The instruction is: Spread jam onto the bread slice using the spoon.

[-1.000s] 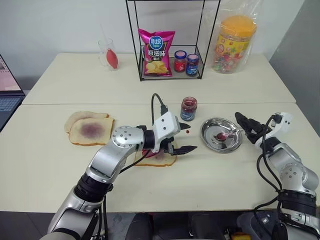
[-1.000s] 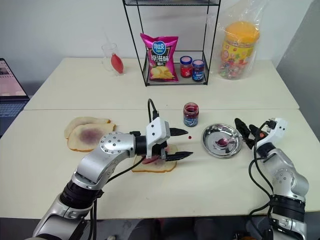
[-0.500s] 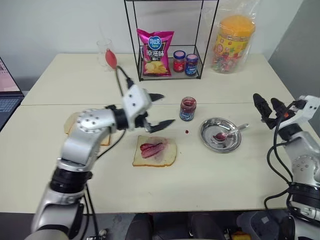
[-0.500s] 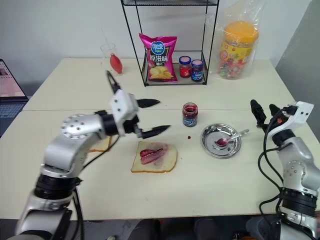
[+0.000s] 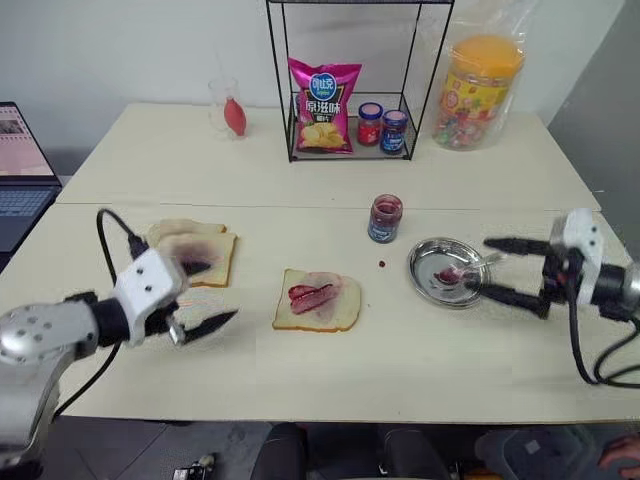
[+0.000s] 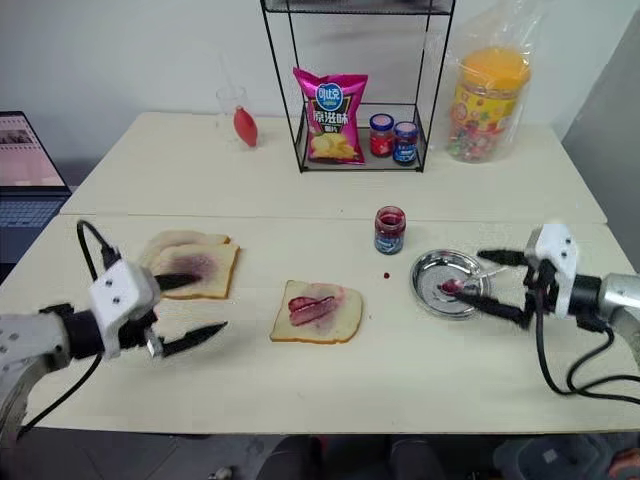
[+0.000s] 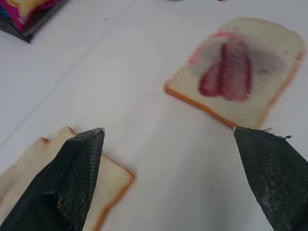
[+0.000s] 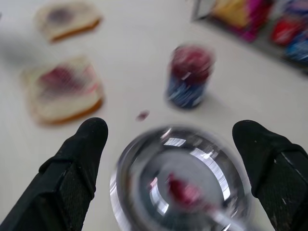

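Here, your bread slice (image 5: 318, 300) lies mid-table with jam streaked down its middle, the spoon (image 5: 462, 269) rests in the steel dish (image 5: 425, 273), both jaws gape empty, so regrasping and smoothing seems next.

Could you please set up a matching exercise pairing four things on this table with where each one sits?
Things:
1. spoon
2. jam jar
3. chip bag
4. bread slice

Places:
A. inside the wire rack
B. in the steel dish
C. flat on the table, in front of the jam jar and to its left
D. upright on the table, behind the dish and to its left

Pairs: 1-B, 2-D, 3-A, 4-C
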You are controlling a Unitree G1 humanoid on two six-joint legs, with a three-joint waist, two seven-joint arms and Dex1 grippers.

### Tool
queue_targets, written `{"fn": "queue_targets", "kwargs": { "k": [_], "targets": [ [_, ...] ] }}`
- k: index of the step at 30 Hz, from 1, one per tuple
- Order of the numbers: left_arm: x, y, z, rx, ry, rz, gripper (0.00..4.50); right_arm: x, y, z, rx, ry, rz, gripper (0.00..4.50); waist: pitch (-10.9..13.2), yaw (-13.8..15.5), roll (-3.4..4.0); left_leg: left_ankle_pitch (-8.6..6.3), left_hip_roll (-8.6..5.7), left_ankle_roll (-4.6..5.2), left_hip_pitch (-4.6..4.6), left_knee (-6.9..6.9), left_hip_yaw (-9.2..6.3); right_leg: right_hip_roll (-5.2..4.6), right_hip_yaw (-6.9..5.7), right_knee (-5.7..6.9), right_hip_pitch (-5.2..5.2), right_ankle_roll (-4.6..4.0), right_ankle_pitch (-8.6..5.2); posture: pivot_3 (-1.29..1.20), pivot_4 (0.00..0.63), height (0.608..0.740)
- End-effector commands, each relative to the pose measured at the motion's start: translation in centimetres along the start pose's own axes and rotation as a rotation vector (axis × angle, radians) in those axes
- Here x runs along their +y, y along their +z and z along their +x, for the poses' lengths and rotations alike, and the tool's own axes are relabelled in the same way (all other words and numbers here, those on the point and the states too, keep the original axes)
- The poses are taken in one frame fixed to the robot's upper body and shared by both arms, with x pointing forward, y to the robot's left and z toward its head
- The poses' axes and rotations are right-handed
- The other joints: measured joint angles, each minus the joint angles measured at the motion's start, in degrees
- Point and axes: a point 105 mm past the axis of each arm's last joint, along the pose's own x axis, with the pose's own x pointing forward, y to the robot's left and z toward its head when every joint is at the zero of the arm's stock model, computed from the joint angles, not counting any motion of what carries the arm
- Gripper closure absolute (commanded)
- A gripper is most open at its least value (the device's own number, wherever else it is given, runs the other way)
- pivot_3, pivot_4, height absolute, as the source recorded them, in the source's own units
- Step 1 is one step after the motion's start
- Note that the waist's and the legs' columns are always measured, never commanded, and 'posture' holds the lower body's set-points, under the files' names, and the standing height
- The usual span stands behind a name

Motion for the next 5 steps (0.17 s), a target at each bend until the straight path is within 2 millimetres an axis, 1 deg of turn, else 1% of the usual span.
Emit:
{"fn": "queue_targets", "kwargs": {
  "k": [1, 5],
  "targets": [
    [-0.5, 0.9, -0.9, -0.034, 0.009, 0.041, 0.05, 1.0, 0.8, -0.3, 0.028, 0.086, -0.1, 0.0, 0.0, -0.02, 0.0, 0.0, 0.03, 0.0, 0.0, 0.12, -0.02, 0.05, 0.0, 0.07, 0.0, 0.01, 0.02, 0.0, 0.15, 0.74],
    [-1.7, 0.4, -0.6, -0.025, -0.037, 0.024, 0.05, 1.5, 0.1, -0.3, 0.066, 0.124, -0.114, 0.0, 0.0, -0.11, 0.0, 0.0, 0.11, 0.0, 0.01, 0.46, -0.05, 0.14, 0.0, 0.11, 0.08, -0.02, 0.14, 0.0, 0.15, 0.74]
  ]
}}
